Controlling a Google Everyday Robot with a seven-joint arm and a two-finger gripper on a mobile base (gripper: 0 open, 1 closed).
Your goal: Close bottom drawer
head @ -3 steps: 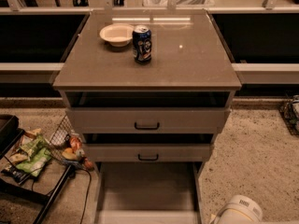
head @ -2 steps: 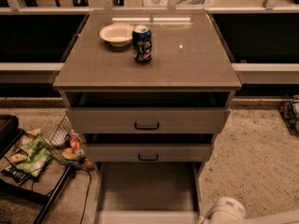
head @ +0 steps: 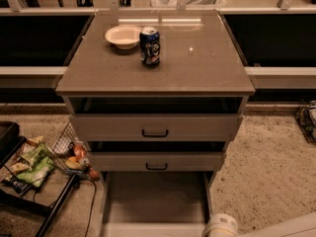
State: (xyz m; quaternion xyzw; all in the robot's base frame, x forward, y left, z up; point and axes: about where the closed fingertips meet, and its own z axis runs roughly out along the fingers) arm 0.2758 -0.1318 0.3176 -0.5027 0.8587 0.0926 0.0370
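The bottom drawer (head: 156, 196) is pulled far out of the grey-beige cabinet (head: 158, 68). Its plain flat tray is open to view and bare. Its front panel runs along the bottom edge of the view (head: 148, 230), and its handle is out of view. A white rounded part of my arm (head: 220, 226) shows at the bottom right, right beside the drawer's front right corner. My gripper itself is below the bottom edge of the view and does not show.
The top drawer front (head: 155, 127) and middle drawer front (head: 156, 161) sit above, each with a dark bar handle. A white bowl (head: 123, 36) and a soda can (head: 149, 46) stand on the cabinet top. A wire rack with snack bags (head: 34, 159) and a cable lie at left.
The white part of my arm has moved left along the bottom edge, closer to the open drawer's front right corner. The drawer has not moved.
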